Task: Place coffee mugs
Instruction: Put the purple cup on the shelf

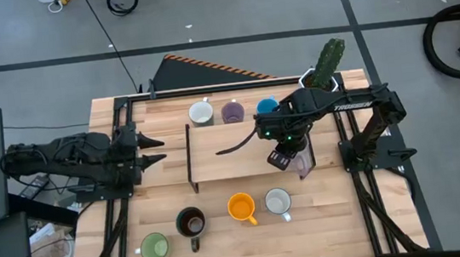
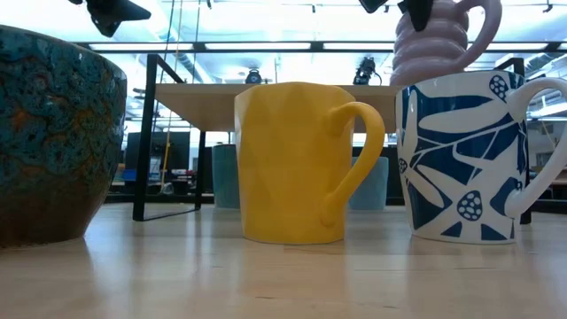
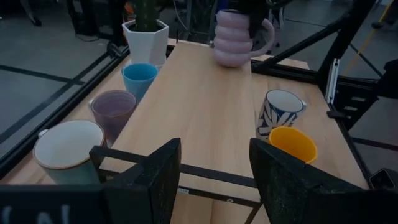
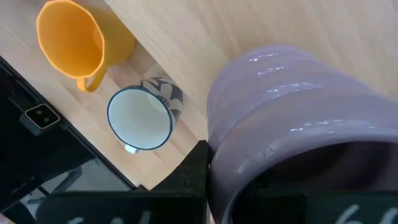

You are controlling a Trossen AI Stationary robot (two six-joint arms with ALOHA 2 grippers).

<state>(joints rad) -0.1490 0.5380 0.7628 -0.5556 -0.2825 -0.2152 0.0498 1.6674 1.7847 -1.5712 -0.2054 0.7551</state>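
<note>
Wooden surface (image 1: 250,238) with a low raised shelf (image 1: 232,150) at centre. At far left the left claw (image 1: 154,151) waits, fingers apart, empty. Along the front we see green (image 1: 154,247), dark (image 1: 191,223), orange (image 1: 241,206) and white-and-blue (image 1: 278,201) mugs; behind the shelf, white (image 1: 201,113), purple (image 1: 232,111) and blue (image 1: 267,106) ones. At the shelf's right end the right claw (image 1: 288,151) is clamped on a ribbed lavender mug (image 3: 233,38). We judge it should come down level, base flat and clear of the shelf edge, before release.

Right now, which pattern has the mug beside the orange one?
The mug is white with blue leaf shapes; the low view shows it best, beside the orange mug.
</note>
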